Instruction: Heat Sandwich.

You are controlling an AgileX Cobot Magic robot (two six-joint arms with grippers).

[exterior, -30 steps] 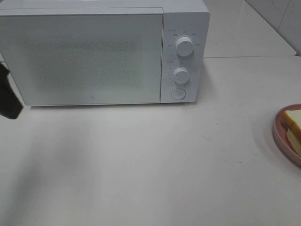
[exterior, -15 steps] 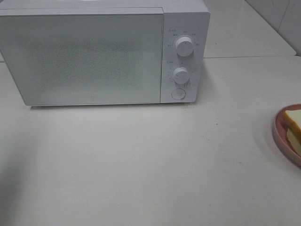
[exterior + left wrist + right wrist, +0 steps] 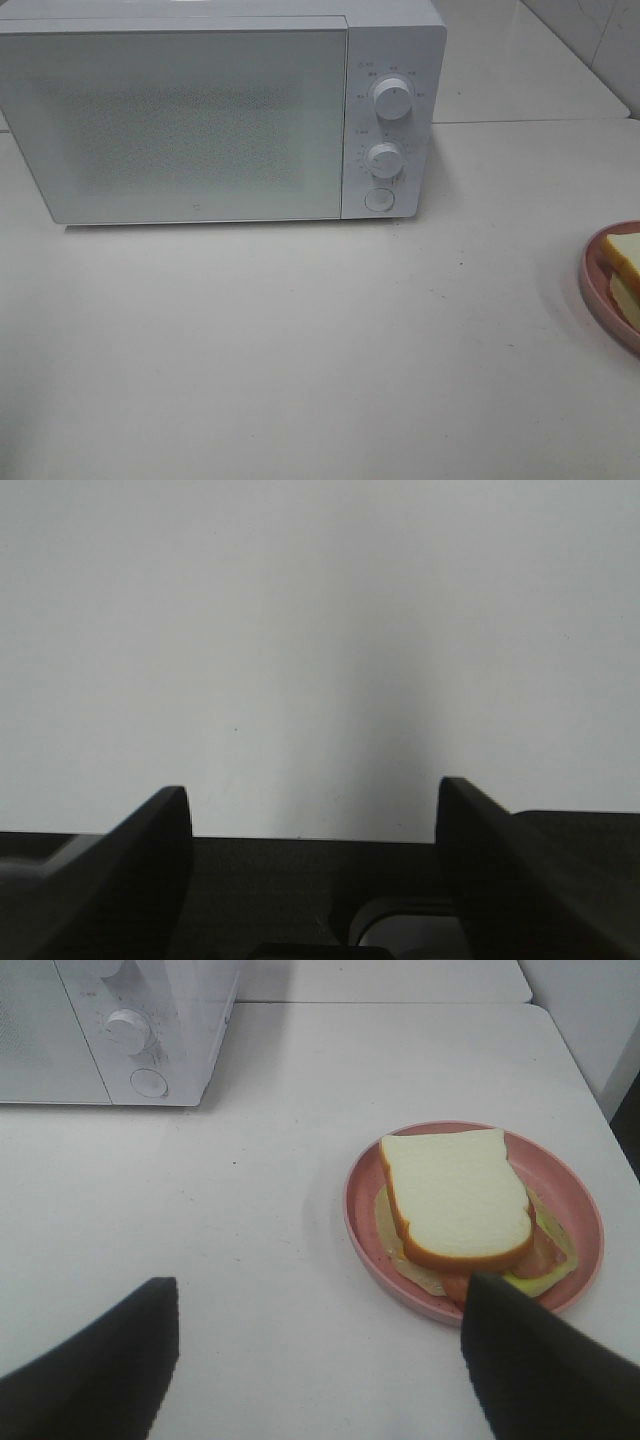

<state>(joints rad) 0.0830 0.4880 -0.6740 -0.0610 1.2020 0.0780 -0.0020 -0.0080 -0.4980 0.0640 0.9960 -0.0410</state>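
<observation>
The sandwich (image 3: 458, 1200) lies on a round pink plate (image 3: 565, 1185): a pale bread slice on top, reddish and yellow filling showing under it. In the high view only a corner of the sandwich (image 3: 624, 258) and plate (image 3: 596, 282) shows at the right edge. The white microwave (image 3: 200, 120) stands at the back left with its door shut. My right gripper (image 3: 318, 1360) hangs open above the table, short of the plate, nothing between its fingers. My left gripper (image 3: 312, 825) is open over bare white table. Neither gripper appears in the high view.
The microwave has two knobs (image 3: 392, 97) and a round button (image 3: 379, 200) on its right panel. A table seam (image 3: 530, 120) runs behind, and a tiled wall (image 3: 610, 40) rises at the back right.
A dark arm part at the high view's left edge one second ago has left the frame. Microwave, plate and sandwich have not moved.
</observation>
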